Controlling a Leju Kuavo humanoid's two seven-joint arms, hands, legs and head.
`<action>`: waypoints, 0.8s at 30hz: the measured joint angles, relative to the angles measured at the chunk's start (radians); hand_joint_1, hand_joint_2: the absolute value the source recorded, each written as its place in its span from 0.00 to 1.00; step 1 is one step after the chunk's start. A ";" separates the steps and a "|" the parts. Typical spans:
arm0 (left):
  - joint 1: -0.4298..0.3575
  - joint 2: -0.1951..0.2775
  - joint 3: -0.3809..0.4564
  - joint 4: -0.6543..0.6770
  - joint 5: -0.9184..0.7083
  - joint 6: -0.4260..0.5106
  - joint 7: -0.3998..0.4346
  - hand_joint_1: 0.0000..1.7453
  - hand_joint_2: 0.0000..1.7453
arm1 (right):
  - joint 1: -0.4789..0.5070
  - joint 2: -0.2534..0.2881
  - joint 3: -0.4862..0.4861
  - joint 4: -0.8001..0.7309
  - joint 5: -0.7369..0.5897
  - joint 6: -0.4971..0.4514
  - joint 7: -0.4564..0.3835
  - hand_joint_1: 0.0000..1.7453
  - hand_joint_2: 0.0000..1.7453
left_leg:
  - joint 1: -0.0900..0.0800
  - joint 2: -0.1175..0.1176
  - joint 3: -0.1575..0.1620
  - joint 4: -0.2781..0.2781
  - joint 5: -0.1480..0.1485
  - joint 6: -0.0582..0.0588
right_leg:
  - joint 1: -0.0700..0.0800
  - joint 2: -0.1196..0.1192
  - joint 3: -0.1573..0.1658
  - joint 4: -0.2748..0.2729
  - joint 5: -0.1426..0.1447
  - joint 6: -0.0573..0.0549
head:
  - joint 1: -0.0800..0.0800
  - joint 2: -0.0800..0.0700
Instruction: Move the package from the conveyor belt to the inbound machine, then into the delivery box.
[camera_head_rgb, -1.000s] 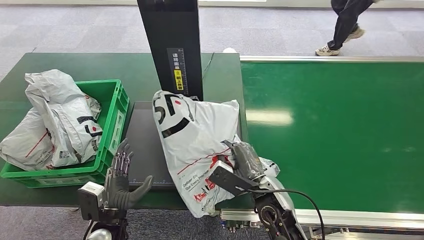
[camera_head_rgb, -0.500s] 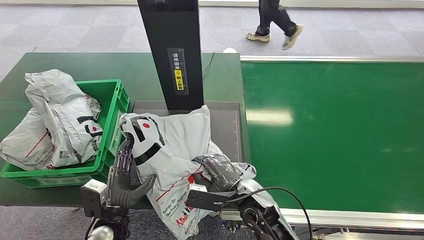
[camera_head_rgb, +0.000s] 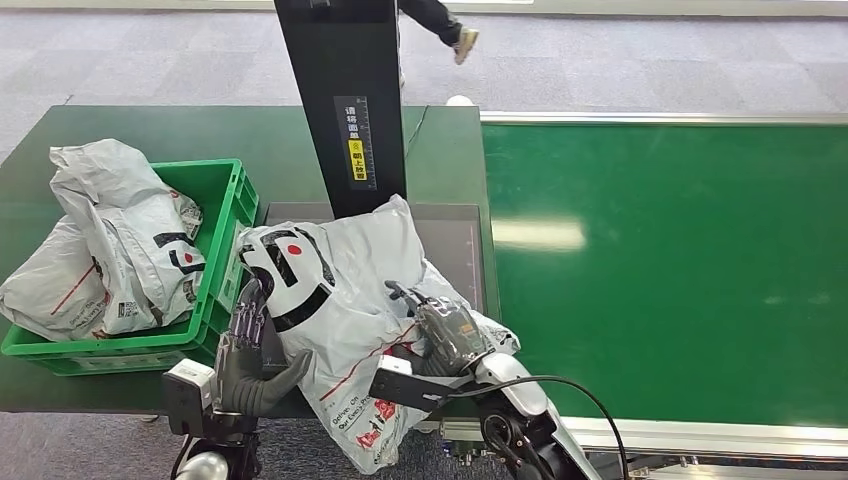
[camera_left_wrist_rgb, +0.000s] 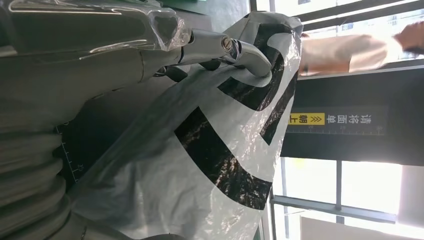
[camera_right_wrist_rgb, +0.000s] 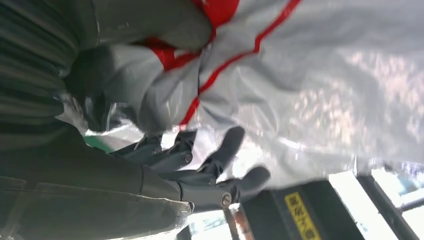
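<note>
Conveyor belt (camera_head_rgb: 680, 270), bare green, takes up the 3 o'clock half of the head view. The bench (camera_head_rgb: 130, 130) lies toward 9 o'clock. Between them sits the scanning machine: black post (camera_head_rgb: 340, 100) at 12 o'clock, dark platform (camera_head_rgb: 455, 250) at its foot.

Change over the last second: the package (camera_head_rgb: 340, 300), a white mailer bag with black lettering and a red stripe, has swung from upright at the belt edge to lying across the platform, its printed end now turned toward 9 o'clock. It rests on the platform, its near end hanging over the 6 o'clock edge. Judgement: the belt-to-machine leg is nearly done; the move into the box is still to come.

Right hand (camera_head_rgb: 445, 330): fingers spread at the bag's crumpled near end, letting go of the plastic. Left hand (camera_head_rgb: 245, 355): spread, nothing gripped, fingers raised against the bag's 9 o'clock side.

Green crate (camera_head_rgb: 225, 215) at 9 o'clock, just beside the platform, already carries a heap of white bags (camera_head_rgb: 110, 240) reaching above its rim; little room is left, so the new bag may slide off. A person's leg (camera_head_rgb: 440, 20) passes at 12 o'clock, well apart.
</note>
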 joint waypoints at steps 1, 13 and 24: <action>0.000 0.000 0.000 0.000 -0.002 0.003 -0.001 0.00 1.00 | 0.000 0.001 -0.006 -0.002 0.006 -0.020 0.003 0.00 1.00 | 0.000 0.000 0.000 0.000 0.000 0.000 | 0.000 0.000 0.000 0.000 0.000 0.000 | 0.000 0.000; 0.005 -0.010 0.015 -0.067 -0.110 0.311 -0.113 0.00 1.00 | 0.033 0.010 -0.099 -0.089 -0.041 -0.164 -0.025 0.00 1.00 | 0.000 0.000 0.000 0.000 0.000 0.000 | 0.000 0.000 0.000 0.000 0.000 0.000 | 0.000 0.000; 0.032 -0.011 -0.015 -0.198 -0.186 0.746 -0.229 0.00 1.00 | 0.035 0.012 -0.121 -0.109 -0.125 -0.183 -0.071 0.00 1.00 | 0.000 0.000 0.000 0.000 0.000 0.000 | 0.000 0.000 0.000 0.000 0.000 0.000 | 0.000 0.000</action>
